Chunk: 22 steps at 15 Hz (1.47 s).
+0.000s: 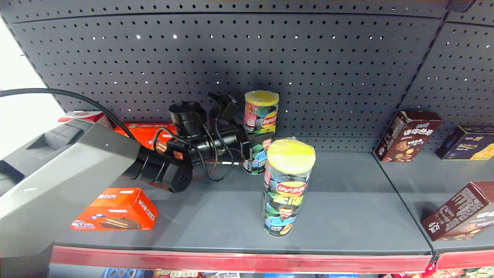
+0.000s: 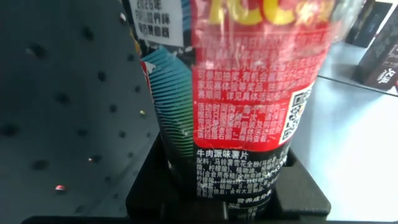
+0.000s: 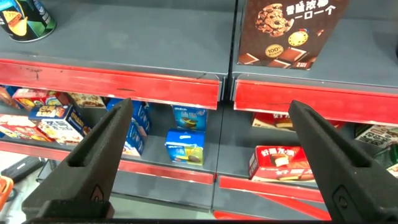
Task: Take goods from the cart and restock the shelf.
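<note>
In the lower left of the head view, nearest, an orange cardboard snack box [image 1: 115, 210] lies on the grey metal shelf [image 1: 347, 208]. At centre a tall crisp canister with a yellow plastic lid [image 1: 287, 189] stands free. Just behind it, up and left, the left gripper [image 1: 252, 150] is clamped around the lower half of a second yellow-lidded canister [image 1: 261, 112], near the dark perforated back panel [image 1: 308, 69]; whether its base touches the shelf I cannot tell. The right gripper [image 3: 209, 106], spread and empty, faces the shelf's red front strip [image 3: 124, 78]. Letting go before the base sits flat could topple the held canister onto the front one; a careless withdrawal could clip that narrow front canister.
</note>
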### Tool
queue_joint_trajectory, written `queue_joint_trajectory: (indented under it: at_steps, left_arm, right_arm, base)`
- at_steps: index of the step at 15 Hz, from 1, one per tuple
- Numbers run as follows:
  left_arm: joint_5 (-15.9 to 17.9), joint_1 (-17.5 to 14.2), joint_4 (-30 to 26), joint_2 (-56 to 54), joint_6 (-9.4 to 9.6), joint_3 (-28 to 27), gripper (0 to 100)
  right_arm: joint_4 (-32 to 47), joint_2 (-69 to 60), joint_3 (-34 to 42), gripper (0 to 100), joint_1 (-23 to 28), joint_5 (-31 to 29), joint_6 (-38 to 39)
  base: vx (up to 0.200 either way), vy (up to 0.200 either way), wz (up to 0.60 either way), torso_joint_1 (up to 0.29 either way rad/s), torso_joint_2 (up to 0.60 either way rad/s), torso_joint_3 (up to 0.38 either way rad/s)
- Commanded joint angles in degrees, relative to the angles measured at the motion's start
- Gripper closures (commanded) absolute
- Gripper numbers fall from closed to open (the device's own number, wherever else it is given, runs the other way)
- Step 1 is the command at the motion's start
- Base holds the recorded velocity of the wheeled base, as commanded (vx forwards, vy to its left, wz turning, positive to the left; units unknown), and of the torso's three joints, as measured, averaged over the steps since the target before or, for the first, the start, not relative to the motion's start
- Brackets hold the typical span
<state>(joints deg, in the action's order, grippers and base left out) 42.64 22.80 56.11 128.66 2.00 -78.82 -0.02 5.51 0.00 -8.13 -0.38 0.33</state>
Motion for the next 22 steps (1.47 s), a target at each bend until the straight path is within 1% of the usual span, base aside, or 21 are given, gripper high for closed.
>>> queue_joint_trajectory:
  at_steps: [1,2,4,5,6,7,11,12,13,17,18,21,22]
  left_arm:
    - [-0.02,0.58,1.37,0.63,-1.38,-0.01,100]
    - [-0.10,0.93,2.51,0.63,-2.53,-0.01,100]
    - [-0.10,1.20,3.48,0.72,-3.41,0.25,100]
    - [-0.10,1.29,3.56,0.80,-3.41,0.25,100]
    - [-0.37,1.81,4.97,1.24,-3.41,0.87,100]
    - [-1.33,2.16,6.46,1.68,-3.41,1.66,100]
    - [-1.69,2.96,8.66,2.30,-3.41,3.94,100]
    - [-1.69,2.96,9.28,2.30,-3.14,4.47,100]
    - [-1.69,2.87,9.54,2.39,-2.97,5.17,0]
    - [-1.69,2.43,10.51,1.42,-2.88,7.81,0]
    - [-1.69,2.34,10.51,0.01,-2.88,9.48,0]
    - [-1.69,1.11,10.51,-4.91,-2.70,16.86,0]
    - [-1.69,0.49,10.33,-5.79,-2.00,18.00,0]
  right_arm:
    - [-0.06,0.20,0.00,0,-0.04,-0.06,0.02]
    - [0.02,0.20,0.00,0,-0.04,-0.06,0.02]
    - [-0.06,0.11,0.00,0,-0.04,-0.06,0.02]
    - [0.02,0.20,0.00,0,-0.04,-0.06,0.02]
    - [0.02,0.20,0.00,0,-0.04,0.03,0.02]
    - [0.02,0.20,0.00,0,-0.04,0.03,0.02]
    - [-0.06,0.20,0.00,0,-0.04,-0.06,0.02]
    - [0.02,0.20,0.00,0,-0.04,0.03,0.02]
    - [0.02,0.20,0.00,0,-0.04,-0.06,0.02]
    - [0.02,0.20,0.00,0,-0.04,0.03,0.02]
    - [-0.06,0.20,0.00,0,-0.04,0.03,0.02]
    - [-0.06,0.11,0.00,0,-0.04,0.03,0.02]
    - [0.02,0.20,0.00,0,-0.04,0.03,0.02]
  base:
    - [0.000,0.000,0.00,0.000,0.00,0.000]
    - [0.000,0.000,0.00,0.000,0.00,0.000]
    - [0.000,0.000,0.00,0.000,0.00,0.000]
    - [0.000,0.000,0.00,0.000,0.00,0.000]
    - [0.000,0.000,0.00,0.000,0.00,0.000]
    - [0.000,0.000,0.00,0.000,0.00,0.000]
    - [0.000,0.000,0.00,0.000,0.00,0.000]
    - [0.000,0.000,0.00,0.000,0.00,0.000]
    - [0.000,0.000,0.00,0.000,0.00,0.000]
    - [0.000,0.000,0.00,0.000,0.00,0.000]
    - [0.000,0.000,0.00,0.000,0.00,0.000]
    - [0.000,0.000,0.00,0.000,0.00,0.000]
    - [0.000,0.000,0.00,0.000,0.00,0.000]
